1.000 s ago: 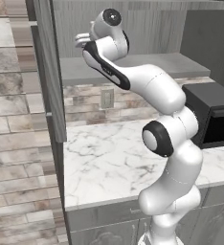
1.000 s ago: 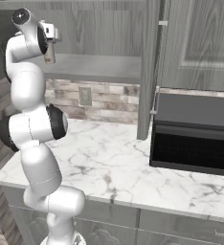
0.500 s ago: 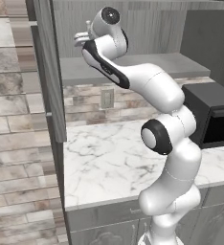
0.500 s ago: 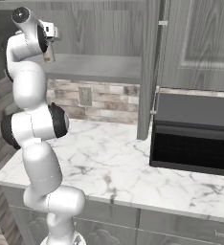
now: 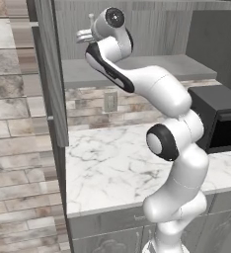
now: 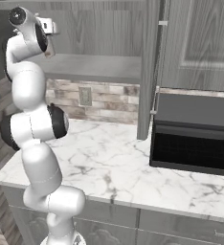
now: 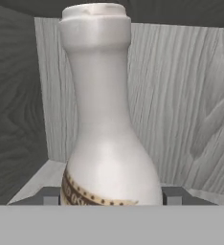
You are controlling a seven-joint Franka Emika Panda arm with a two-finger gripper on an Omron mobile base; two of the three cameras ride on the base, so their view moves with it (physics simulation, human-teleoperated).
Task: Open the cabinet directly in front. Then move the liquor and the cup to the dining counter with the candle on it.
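Liquor (image 7: 109, 124) upright above cabinet (image 5: 137, 71) shelf near its left wall — gripper (image 7: 109, 195) fingertips flank its belly, jaws narrowed onto it — long axis vertical.

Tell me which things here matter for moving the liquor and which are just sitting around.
Job: the open cabinet, the liquor above its shelf, the gripper closed around the liquor.
Just around: the black microwave, the marble counter, the wall outlet.

A kitchen: marble counter (image 5: 112, 168), brick backsplash (image 6: 109, 103), grey wall cabinet (image 6: 195, 43), black microwave (image 6: 195, 139)
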